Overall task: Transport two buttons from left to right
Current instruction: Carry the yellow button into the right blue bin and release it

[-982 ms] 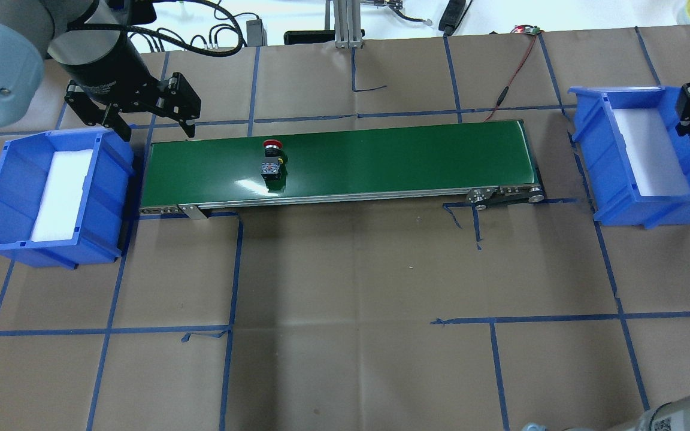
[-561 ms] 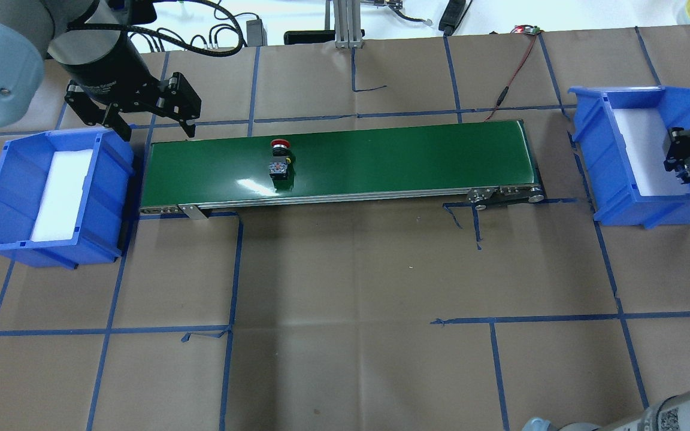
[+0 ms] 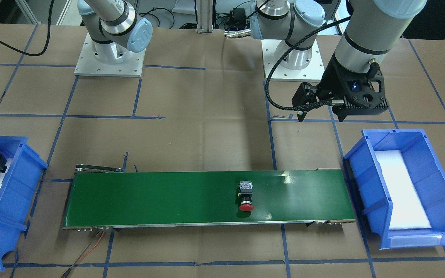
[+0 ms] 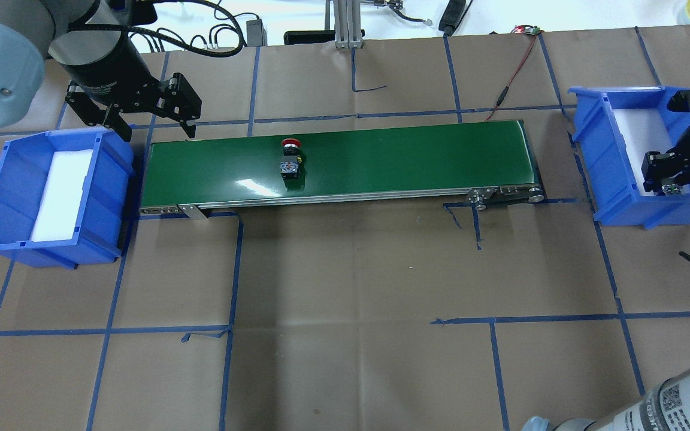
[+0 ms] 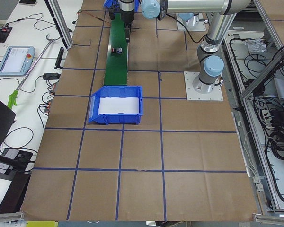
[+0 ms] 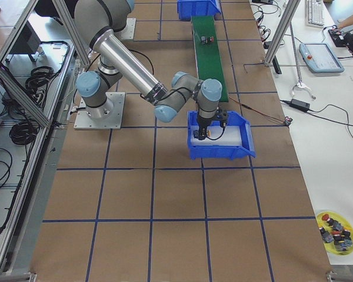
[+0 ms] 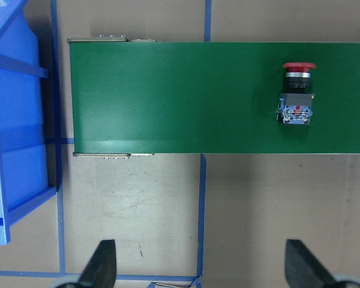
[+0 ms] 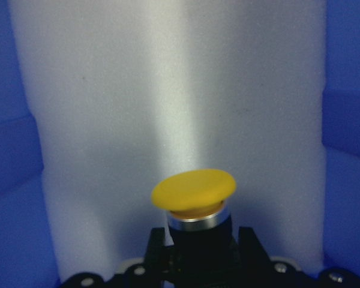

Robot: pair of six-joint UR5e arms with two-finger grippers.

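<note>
Pinching yellow button: right gripper, low inside right bin, not yet released.
Red button: on conveyor, left half, unfetched.
Left gripper: spread, empty.

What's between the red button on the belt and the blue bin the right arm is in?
Overhead, only bare green belt and a strip of paper-covered table separate the red button from that blue bin.

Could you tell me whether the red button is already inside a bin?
No, the red button lies on the green belt.
</note>
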